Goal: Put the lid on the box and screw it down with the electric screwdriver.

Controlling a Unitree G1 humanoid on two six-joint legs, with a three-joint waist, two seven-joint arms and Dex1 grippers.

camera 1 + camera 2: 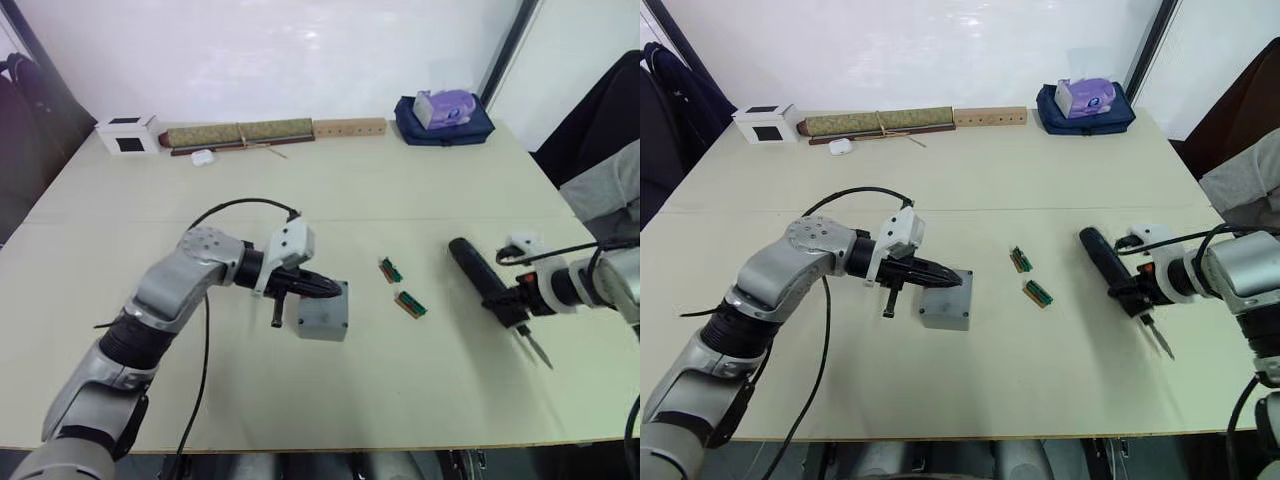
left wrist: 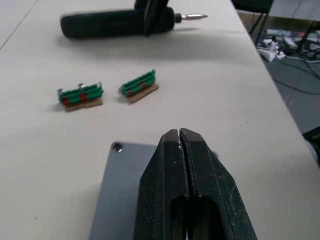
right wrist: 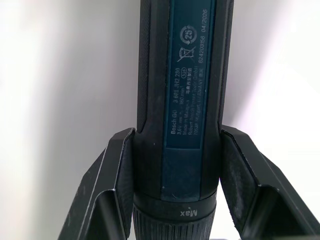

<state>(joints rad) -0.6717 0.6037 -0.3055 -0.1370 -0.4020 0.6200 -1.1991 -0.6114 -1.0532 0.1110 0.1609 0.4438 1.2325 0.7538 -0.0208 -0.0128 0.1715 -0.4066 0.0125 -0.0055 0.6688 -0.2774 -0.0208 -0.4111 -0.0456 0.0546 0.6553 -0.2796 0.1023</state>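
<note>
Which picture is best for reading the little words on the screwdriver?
The right wrist view is best: the electric screwdriver sits close up between the right gripper's jaws, printed label facing the camera. Both eye views show its whole length above the table, too small to read. The left wrist view shows it far off, side-on.

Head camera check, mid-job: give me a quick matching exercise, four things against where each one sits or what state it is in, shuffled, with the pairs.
Things:
1. lid
2. electric screwdriver
3. left claw
4. white cube with a black face

States:
A. far left corner of the table
B. gripped between the right claw fingers
C. sitting on the box
D. fingers shut, over the lid

Pairs: 1-C, 2-B, 3-D, 4-A
</note>
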